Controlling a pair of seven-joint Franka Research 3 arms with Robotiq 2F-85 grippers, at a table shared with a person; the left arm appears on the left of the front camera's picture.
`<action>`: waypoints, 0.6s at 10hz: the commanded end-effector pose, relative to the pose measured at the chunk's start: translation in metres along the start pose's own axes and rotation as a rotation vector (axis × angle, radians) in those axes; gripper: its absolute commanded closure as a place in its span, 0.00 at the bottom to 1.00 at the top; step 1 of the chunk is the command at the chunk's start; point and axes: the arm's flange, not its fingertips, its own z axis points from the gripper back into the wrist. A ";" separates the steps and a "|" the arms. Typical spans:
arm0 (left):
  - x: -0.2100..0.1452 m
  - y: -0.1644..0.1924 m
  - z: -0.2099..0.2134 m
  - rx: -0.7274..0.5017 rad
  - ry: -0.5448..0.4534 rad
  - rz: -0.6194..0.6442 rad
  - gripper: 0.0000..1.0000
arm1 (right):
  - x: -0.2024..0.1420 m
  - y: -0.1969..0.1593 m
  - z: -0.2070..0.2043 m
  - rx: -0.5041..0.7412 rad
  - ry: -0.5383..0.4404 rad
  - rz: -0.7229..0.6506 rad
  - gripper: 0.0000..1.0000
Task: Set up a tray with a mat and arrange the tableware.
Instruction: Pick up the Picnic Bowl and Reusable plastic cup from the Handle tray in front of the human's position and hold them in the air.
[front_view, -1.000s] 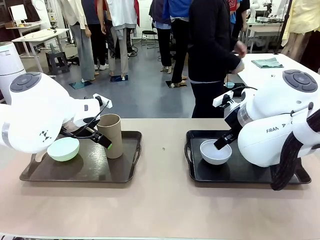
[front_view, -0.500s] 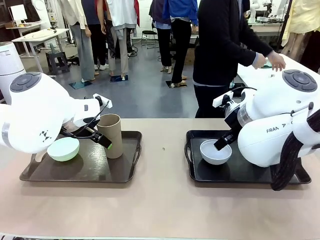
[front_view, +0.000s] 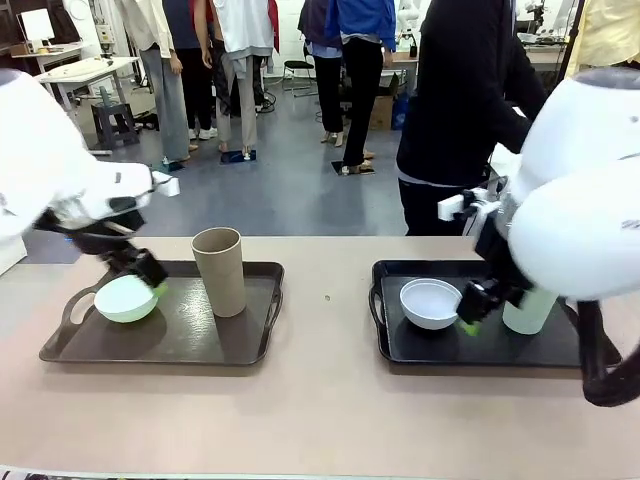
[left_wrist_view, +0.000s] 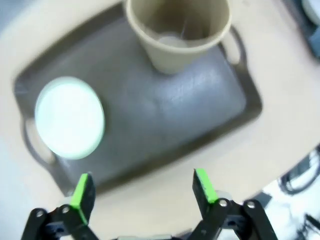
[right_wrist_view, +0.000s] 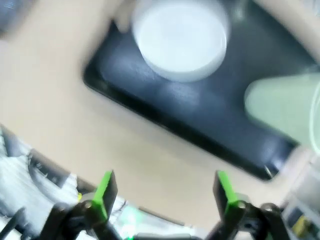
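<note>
The brown tray (front_view: 250, 345) on the left holds a pale mint bowl (front_view: 126, 298) and an upright tan cup (front_view: 220, 270). My left gripper (front_view: 153, 278) hovers open well above the tray, clear of the bowl, gripping nothing. From the left wrist view, the mint bowl (left_wrist_view: 70, 117) and tan cup (left_wrist_view: 177, 30) lie well beyond the open gripper (left_wrist_view: 142, 189). The black tray (front_view: 470, 350) on the right carries a white-grey bowl (front_view: 431, 303) and a pale green cup (front_view: 528, 310), partly hidden by my arm. My right gripper (front_view: 472, 312) hangs open beside that bowl. The right wrist view shows bowl (right_wrist_view: 180, 37) and cup (right_wrist_view: 290, 107).
A person in dark clothes (front_view: 460, 100) stands at the table's far side behind the black tray. The tan table (front_view: 320, 410) stretches bare between and in front of the trays. Other people stand farther off.
Both arms have drawn back and up: the left gripper left the tan cup's side, the right gripper left the white-grey bowl. The pale green cup has come into sight.
</note>
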 end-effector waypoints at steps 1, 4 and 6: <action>-0.111 -0.010 -0.022 -0.103 0.149 0.109 0.00 | -0.168 -0.033 -0.081 0.025 0.122 -0.264 0.00; 0.000 0.000 0.000 0.000 0.000 0.000 0.00 | 0.000 0.000 0.000 0.000 0.000 0.000 0.00; -0.009 0.015 0.015 -0.190 0.015 0.049 0.00 | -0.011 -0.041 0.016 0.250 0.077 -0.104 0.00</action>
